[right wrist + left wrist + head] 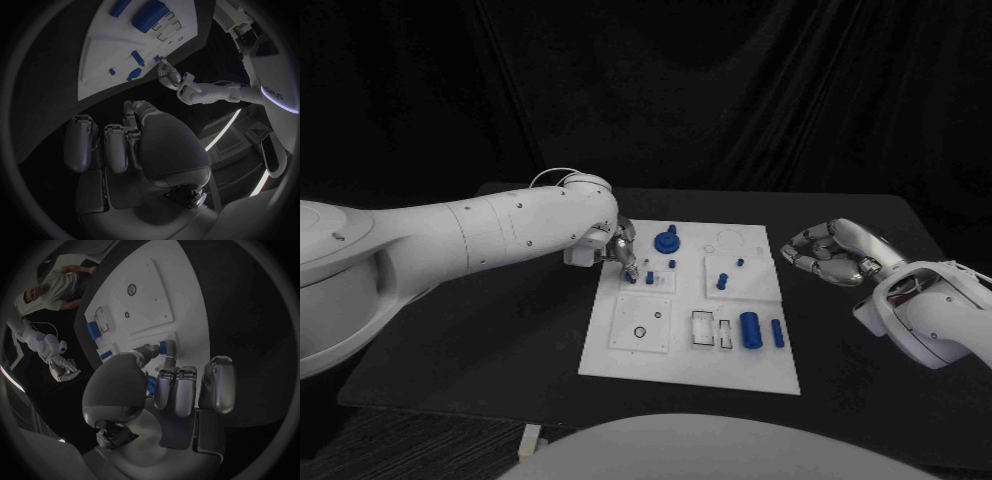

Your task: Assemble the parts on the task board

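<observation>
1. Head view: left hand sits over the task board at its left edge, toward the far-left corner; fingertips point down at a small blue peg standing in the board.
2. Left wrist view: thumb and a finger close on the small blue peg, so I read it as pinched; contact is partly hidden, so probably held rather than just touched.
3. Key relation: the peg's long axis is upright, directly under the left fingertips; the next move is likely a straight vertical press or lift.
4. Right hand hovers off the board's right edge over the black table; fingers curled in, holding nothing.
5. Left hand is clearly nearer; right hand is well apart from the peg.
6. Other parts: blue knob near the far edge, blue cylinder lying lengthwise toward the near-right corner.
</observation>
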Controlling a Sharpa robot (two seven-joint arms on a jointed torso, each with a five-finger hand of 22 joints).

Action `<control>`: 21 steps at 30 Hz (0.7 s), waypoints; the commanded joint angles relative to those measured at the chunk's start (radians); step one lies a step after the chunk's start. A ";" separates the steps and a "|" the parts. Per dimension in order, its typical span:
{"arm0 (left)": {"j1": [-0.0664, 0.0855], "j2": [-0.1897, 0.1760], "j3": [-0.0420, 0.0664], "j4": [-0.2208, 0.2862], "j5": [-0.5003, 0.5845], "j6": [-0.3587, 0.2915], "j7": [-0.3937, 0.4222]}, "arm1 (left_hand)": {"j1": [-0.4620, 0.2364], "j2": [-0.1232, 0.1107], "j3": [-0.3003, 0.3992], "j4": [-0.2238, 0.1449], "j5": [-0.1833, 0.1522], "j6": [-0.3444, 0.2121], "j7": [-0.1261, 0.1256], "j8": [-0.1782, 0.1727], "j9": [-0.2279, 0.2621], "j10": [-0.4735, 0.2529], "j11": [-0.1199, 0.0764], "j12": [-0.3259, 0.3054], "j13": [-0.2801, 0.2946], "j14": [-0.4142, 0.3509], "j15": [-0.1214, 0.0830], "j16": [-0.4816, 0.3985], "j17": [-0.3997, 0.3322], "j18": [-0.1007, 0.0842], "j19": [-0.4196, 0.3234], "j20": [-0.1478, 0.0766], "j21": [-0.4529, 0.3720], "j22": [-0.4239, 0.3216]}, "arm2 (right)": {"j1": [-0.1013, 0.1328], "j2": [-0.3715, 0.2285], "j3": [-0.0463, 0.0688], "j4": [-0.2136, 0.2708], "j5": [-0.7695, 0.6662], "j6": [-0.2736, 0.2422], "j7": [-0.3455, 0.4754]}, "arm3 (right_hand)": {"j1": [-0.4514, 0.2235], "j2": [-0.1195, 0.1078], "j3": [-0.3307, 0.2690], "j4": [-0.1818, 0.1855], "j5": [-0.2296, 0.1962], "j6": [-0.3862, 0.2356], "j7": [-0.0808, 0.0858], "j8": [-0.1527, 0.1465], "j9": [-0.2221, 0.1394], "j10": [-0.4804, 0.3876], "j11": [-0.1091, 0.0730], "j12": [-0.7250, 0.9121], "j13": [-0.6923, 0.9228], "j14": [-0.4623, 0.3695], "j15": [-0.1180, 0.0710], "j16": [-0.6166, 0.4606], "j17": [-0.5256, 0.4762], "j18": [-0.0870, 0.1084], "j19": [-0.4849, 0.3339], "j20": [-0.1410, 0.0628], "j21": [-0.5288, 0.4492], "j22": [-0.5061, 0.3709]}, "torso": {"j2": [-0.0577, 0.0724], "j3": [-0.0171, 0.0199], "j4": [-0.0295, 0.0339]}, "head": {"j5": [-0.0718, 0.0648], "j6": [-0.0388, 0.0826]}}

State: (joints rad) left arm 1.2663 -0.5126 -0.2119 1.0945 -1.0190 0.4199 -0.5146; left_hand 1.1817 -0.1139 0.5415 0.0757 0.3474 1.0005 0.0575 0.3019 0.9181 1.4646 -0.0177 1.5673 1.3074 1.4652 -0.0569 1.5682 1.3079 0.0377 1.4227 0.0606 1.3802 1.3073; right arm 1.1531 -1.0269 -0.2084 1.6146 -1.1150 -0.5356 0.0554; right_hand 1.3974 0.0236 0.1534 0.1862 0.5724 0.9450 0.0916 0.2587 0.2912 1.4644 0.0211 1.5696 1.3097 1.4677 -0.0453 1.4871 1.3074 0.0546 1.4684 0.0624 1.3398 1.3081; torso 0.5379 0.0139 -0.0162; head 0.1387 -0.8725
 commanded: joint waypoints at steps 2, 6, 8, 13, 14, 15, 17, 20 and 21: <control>-0.007 0.000 0.000 0.005 0.006 -0.006 0.015 | 0.003 0.011 0.007 -0.013 -0.002 0.000 -0.009 -0.007 0.001 0.106 0.004 0.003 0.263 0.106 0.003 0.003 0.263 0.014 -0.006 -0.002 -0.004 0.194 | -0.002 0.000 0.001 0.000 -0.002 0.008 -0.012 | -0.009 0.002 0.006 -0.002 0.004 0.002 0.004 -0.003 0.001 0.106 -0.004 0.001 0.261 0.080 -0.007 -0.006 0.166 0.001 0.015 -0.006 -0.007 0.187 | 0.000 -0.0002 0.0001 | -0.001 0.000; -0.010 0.002 0.000 0.005 0.006 -0.011 0.019 | 0.003 0.012 0.008 -0.013 -0.002 0.000 -0.009 -0.007 0.001 0.106 0.004 0.003 0.263 0.106 0.004 0.003 0.263 0.015 -0.007 -0.002 -0.005 0.194 | -0.002 0.001 0.001 -0.001 -0.002 0.010 -0.012 | -0.009 0.002 0.007 -0.003 0.004 0.003 0.004 -0.002 0.002 0.106 -0.005 0.001 0.261 0.080 -0.007 -0.007 0.165 0.001 0.015 -0.006 -0.008 0.187 | 0.000 0.0000 0.0000 | 0.002 0.000; -0.011 0.002 0.000 0.005 0.006 -0.014 0.020 | 0.002 0.012 0.007 -0.013 -0.002 0.000 -0.009 -0.007 0.001 0.106 0.004 0.003 0.263 0.106 0.004 0.003 0.263 0.015 -0.007 -0.002 -0.006 0.194 | -0.002 0.002 0.001 -0.001 -0.002 0.010 -0.012 | -0.009 0.002 0.007 -0.003 0.004 0.003 0.004 -0.002 0.002 0.106 -0.005 0.001 0.261 0.080 -0.007 -0.007 0.165 0.001 0.015 -0.006 -0.008 0.187 | 0.000 -0.0001 -0.0001 | 0.001 0.000; -0.012 0.003 0.000 0.005 0.006 -0.024 0.024 | 0.001 0.013 0.007 -0.012 -0.003 0.000 -0.008 -0.008 0.000 0.106 0.004 0.003 0.263 0.106 0.004 0.003 0.263 0.015 -0.008 -0.002 -0.006 0.193 | -0.002 0.002 0.001 -0.003 -0.002 0.012 -0.013 | -0.009 0.002 0.007 -0.003 0.004 0.003 0.004 -0.002 0.002 0.106 -0.005 0.001 0.261 0.080 -0.007 -0.007 0.165 0.001 0.015 -0.006 -0.008 0.187 | 0.000 -0.0001 -0.0001 | 0.001 0.000; -0.012 0.004 0.000 0.005 0.006 -0.026 0.025 | 0.001 0.013 0.007 -0.012 -0.003 0.000 -0.008 -0.008 0.000 0.106 0.004 0.003 0.263 0.106 0.004 0.003 0.263 0.015 -0.008 -0.002 -0.006 0.193 | -0.002 0.002 0.001 -0.003 -0.002 0.012 -0.013 | -0.009 0.002 0.007 -0.003 0.004 0.003 0.004 -0.002 0.002 0.106 -0.005 0.001 0.261 0.080 -0.007 -0.007 0.165 0.001 0.015 -0.006 -0.008 0.187 | 0.000 0.0000 0.0000 | 0.001 0.000; -0.013 0.004 0.000 0.004 0.006 -0.027 0.025 | 0.001 0.013 0.007 -0.012 -0.003 0.000 -0.008 -0.008 0.000 0.106 0.004 0.003 0.263 0.106 0.004 0.003 0.263 0.015 -0.008 -0.002 -0.006 0.193 | -0.002 0.002 0.001 -0.003 -0.002 0.012 -0.013 | -0.009 0.002 0.008 -0.003 0.004 0.003 0.004 -0.002 0.002 0.106 -0.005 0.001 0.261 0.080 -0.007 -0.007 0.165 0.001 0.015 -0.006 -0.009 0.187 | 0.000 0.0001 -0.0001 | 0.001 0.000; -0.013 0.004 0.000 0.004 0.006 -0.030 0.026 | 0.000 0.014 0.007 -0.012 -0.003 0.000 -0.008 -0.008 0.000 0.106 0.004 0.003 0.263 0.106 0.004 0.003 0.263 0.015 -0.009 -0.001 -0.008 0.193 | -0.002 0.002 0.001 -0.004 -0.002 0.012 -0.013 | -0.009 0.003 0.008 -0.004 0.004 0.003 0.004 -0.002 0.002 0.106 -0.005 0.001 0.261 0.080 -0.007 -0.007 0.165 0.002 0.015 -0.006 -0.009 0.186 | 0.000 0.0002 -0.0001 | 0.001 0.000; -0.013 0.004 0.000 0.004 0.006 -0.033 0.026 | 0.000 0.014 0.007 -0.012 -0.003 0.000 -0.008 -0.008 0.000 0.106 0.004 0.003 0.263 0.106 0.004 0.003 0.263 0.015 -0.009 -0.001 -0.008 0.193 | -0.002 0.002 0.001 -0.004 -0.002 0.012 -0.013 | -0.009 0.003 0.008 -0.004 0.004 0.003 0.004 -0.002 0.002 0.106 -0.005 0.001 0.261 0.080 -0.007 -0.007 0.165 0.002 0.015 -0.006 -0.009 0.186 | 0.000 0.0002 -0.0001 | 0.001 0.000; -0.013 0.004 0.000 0.004 0.006 -0.034 0.026 | 0.000 0.014 0.007 -0.012 -0.003 0.000 -0.008 -0.008 0.000 0.106 0.004 0.003 0.263 0.106 0.004 0.003 0.263 0.015 -0.009 -0.001 -0.008 0.193 | -0.002 0.002 0.001 -0.004 -0.002 0.012 -0.013 | -0.009 0.003 0.008 -0.004 0.004 0.003 0.004 -0.002 0.002 0.106 -0.005 0.001 0.261 0.080 -0.007 -0.007 0.165 0.002 0.015 -0.006 -0.009 0.186 | 0.000 0.0001 -0.0002 | 0.000 0.000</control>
State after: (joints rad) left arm 1.2584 -0.5113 -0.2108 1.0967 -1.0180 0.3968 -0.5033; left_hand 1.1850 -0.1106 0.5415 0.0757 0.3456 1.0004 0.0535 0.2982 0.9194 1.4646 -0.0177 1.5673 1.3074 1.4652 -0.0569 1.5682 1.3077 0.0378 1.4227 0.0606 1.3761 1.3073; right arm 1.1531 -1.0245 -0.2084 1.6106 -1.1150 -0.5299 0.0552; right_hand 1.3974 0.0236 0.1575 0.1821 0.5724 0.9450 0.0916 0.2587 0.2921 1.4644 0.0211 1.5696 1.3097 1.4677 -0.0454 1.4871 1.3073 0.0545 1.4684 0.0624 1.3348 1.3078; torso 0.5380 0.0139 -0.0162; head 0.1398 -0.8725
